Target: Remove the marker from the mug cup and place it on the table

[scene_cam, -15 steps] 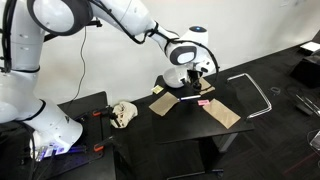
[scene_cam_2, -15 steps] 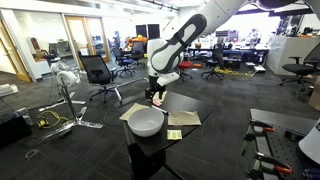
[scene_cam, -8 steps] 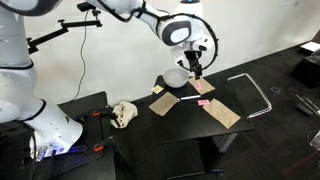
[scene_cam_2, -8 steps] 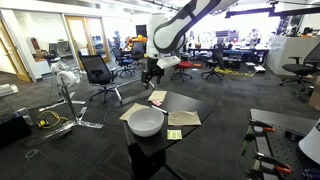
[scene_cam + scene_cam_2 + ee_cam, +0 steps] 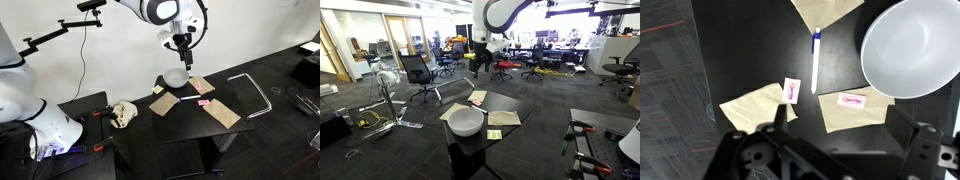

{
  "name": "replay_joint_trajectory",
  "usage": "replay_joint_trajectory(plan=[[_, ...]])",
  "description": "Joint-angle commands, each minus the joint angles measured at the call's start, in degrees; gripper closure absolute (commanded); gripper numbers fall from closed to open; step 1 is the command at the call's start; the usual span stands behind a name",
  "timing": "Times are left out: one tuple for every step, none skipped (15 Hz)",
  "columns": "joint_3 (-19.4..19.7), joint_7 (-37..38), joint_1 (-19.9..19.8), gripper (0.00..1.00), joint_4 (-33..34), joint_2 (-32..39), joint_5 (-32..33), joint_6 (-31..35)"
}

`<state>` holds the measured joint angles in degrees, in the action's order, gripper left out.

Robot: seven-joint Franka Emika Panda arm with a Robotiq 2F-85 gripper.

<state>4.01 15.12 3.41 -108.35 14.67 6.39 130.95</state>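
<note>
A white marker with a blue cap [image 5: 816, 60] lies flat on the black table [image 5: 740, 40], between tan paper napkins and beside a white bowl [image 5: 910, 45]. It shows faintly in an exterior view [image 5: 171, 98]. No mug is in view. My gripper [image 5: 843, 130] is open and empty, high above the table, with both dark fingers spread at the bottom of the wrist view. In both exterior views the gripper [image 5: 184, 62] [image 5: 478, 68] hangs well above the bowl [image 5: 175, 77] [image 5: 466, 121].
Tan napkins [image 5: 752, 103] [image 5: 852, 110] carry pink packets [image 5: 792, 89] [image 5: 852, 100]. A beige crumpled object [image 5: 123, 113] sits on the floor. A bent metal rod [image 5: 255, 95] stands beside the end of the black table. An office chair [image 5: 418, 72] stands behind.
The arm has lifted the gripper from just above the table to high over the bowl. The marker, the bowl and the napkins have not moved.
</note>
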Motion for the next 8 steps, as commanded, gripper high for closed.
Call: replay_joint_trajectory(plan=[[-0.6,0.0,-0.5,0.0,0.1,0.0,0.1,-0.2],[-0.6,0.0,-0.5,0.0,0.1,0.1,0.1,-0.1],[-0.5,0.0,-0.5,0.0,0.1,0.4,0.1,-0.1],[-0.5,0.0,-0.5,0.0,0.1,0.7,0.1,0.0],[-0.5,0.0,-0.5,0.0,0.1,0.8,0.1,0.0],[-0.5,0.0,-0.5,0.0,0.1,0.8,0.1,0.0],[-0.5,0.0,-0.5,0.0,0.2,0.8,0.1,0.0],[-0.5,0.0,-0.5,0.0,0.2,0.8,0.1,0.0]])
